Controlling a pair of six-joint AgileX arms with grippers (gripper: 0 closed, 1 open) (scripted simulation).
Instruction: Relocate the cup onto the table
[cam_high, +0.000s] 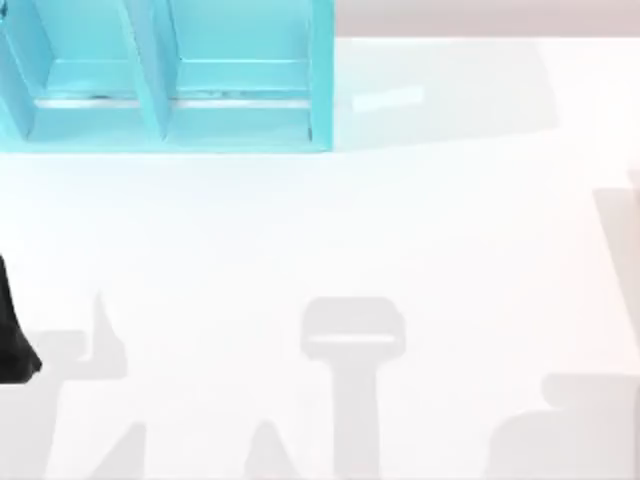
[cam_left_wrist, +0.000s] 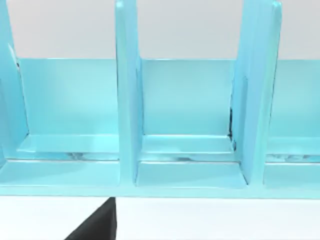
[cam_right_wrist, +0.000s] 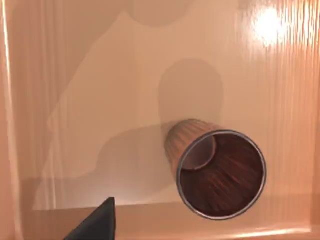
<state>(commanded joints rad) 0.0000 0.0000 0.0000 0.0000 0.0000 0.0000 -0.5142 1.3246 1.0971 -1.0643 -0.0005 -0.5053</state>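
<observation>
The table was a broad, plain white glossy surface, crossed in the top view by soft grey shadows along its near side and at its right edge. At its far left stood a turquoise shelf unit with upright dividers forming open compartments; those compartments showed pale blue floors and back walls. Behind the table ran a light grey strip of wall.

The left arm appeared as a dark shape at the left edge of the top view, low over the table. Its wrist camera faced the front of the shelf unit straight on, with a strip of white table beneath the shelf's front lip. A dark finger of the left tool jutted into that view; whether that tool was spread or pressed together could not be told.

The right wrist view looked down on the cup, a reddish-brown ribbed tumbler with a dark inside and a thin metallic rim. It stood upright on a warm tan, glossy surface with a raised edge along one side, and cast a shadow on it. A dark finger of the right tool sat apart from the cup, not touching it; that tool's state could not be told either.
</observation>
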